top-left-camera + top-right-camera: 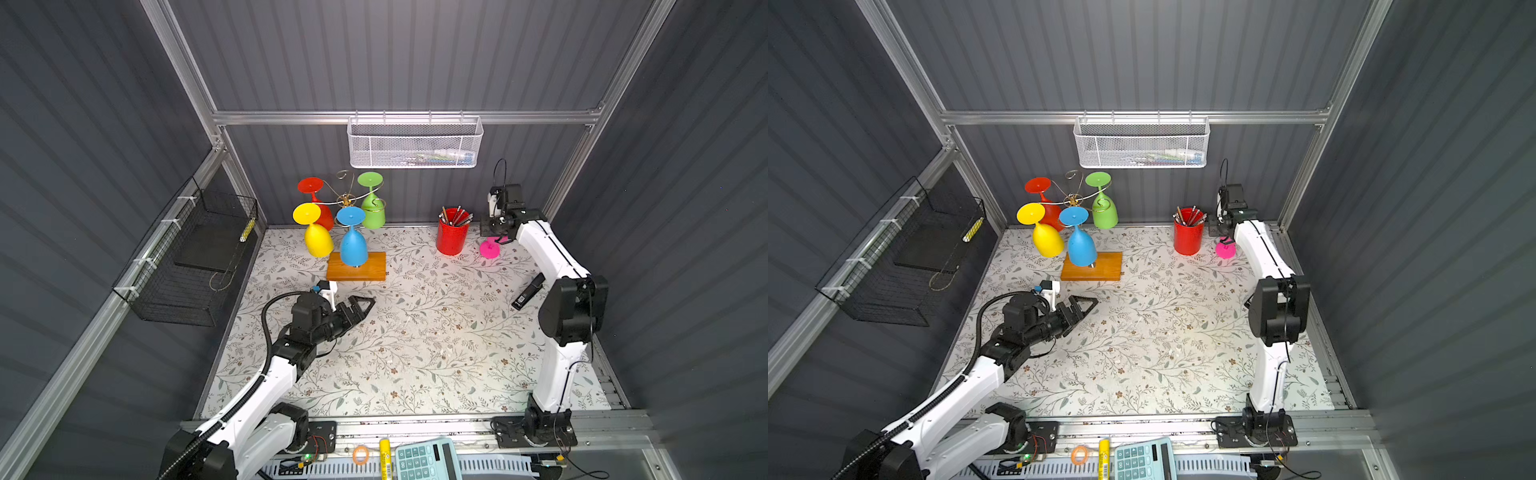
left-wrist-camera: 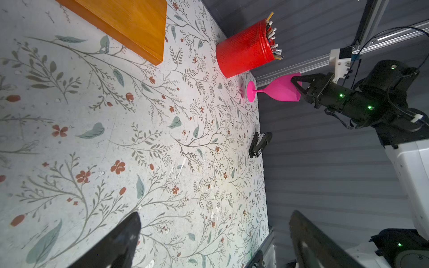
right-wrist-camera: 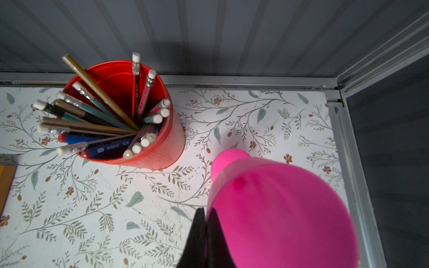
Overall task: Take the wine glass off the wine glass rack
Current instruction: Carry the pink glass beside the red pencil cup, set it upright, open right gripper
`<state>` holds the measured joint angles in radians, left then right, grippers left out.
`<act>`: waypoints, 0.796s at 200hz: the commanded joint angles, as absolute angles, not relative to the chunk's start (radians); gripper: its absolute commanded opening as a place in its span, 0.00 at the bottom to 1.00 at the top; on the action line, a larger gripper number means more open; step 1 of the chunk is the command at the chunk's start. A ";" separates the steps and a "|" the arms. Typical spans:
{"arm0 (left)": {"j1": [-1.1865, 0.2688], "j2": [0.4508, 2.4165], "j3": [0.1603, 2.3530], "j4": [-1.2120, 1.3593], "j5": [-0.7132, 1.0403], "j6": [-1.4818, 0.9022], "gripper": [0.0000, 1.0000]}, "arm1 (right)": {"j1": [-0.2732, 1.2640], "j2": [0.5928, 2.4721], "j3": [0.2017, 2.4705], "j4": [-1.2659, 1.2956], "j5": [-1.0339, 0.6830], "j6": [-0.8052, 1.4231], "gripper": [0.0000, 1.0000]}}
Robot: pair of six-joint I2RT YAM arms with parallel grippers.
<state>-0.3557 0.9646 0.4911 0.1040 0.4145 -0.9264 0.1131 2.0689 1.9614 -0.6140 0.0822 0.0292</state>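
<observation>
The wine glass rack [image 1: 347, 200] [image 1: 1073, 199], gold wire on an orange-brown wooden base [image 1: 357, 268] [image 2: 130, 25], stands at the back left. Red [image 1: 320, 203], yellow [image 1: 318, 239], blue [image 1: 353, 245] and green [image 1: 372, 208] glasses hang from it upside down. A pink wine glass [image 1: 490, 248] [image 1: 1225, 249] [image 2: 278, 89] [image 3: 278, 208] stands upright at the back right corner, its foot at the table. My right gripper [image 1: 501, 240] [image 2: 294, 81] [image 3: 205, 210] is shut on its rim. In front of the wooden base, my left gripper [image 1: 368, 301] [image 1: 1092, 300] [image 2: 214, 214] is open and holds nothing.
A red cup of pencils [image 1: 452, 235] [image 3: 130, 130] stands just left of the pink glass. A black stapler [image 1: 528, 291] [image 2: 260, 143] lies by the right edge. A white mesh basket [image 1: 415, 143] hangs on the back wall, a black wire basket [image 1: 195, 257] on the left wall.
</observation>
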 commanded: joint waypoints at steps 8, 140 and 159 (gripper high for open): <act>-0.359 0.979 0.529 0.092 0.403 -0.905 1.00 | 0.110 2.147 2.076 -0.628 0.057 -0.012 0.00; -0.358 0.998 0.538 0.088 0.391 -0.913 1.00 | 0.109 2.287 2.242 -0.677 0.059 -0.034 0.18; -0.359 0.993 0.538 0.088 0.391 -0.912 1.00 | 0.109 2.293 2.273 -0.694 0.068 -0.040 0.27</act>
<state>-0.3557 0.9920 0.5098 0.0902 0.3958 -0.9264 0.1127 2.2711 2.2173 -0.6682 0.0509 -0.0231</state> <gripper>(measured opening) 0.997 0.216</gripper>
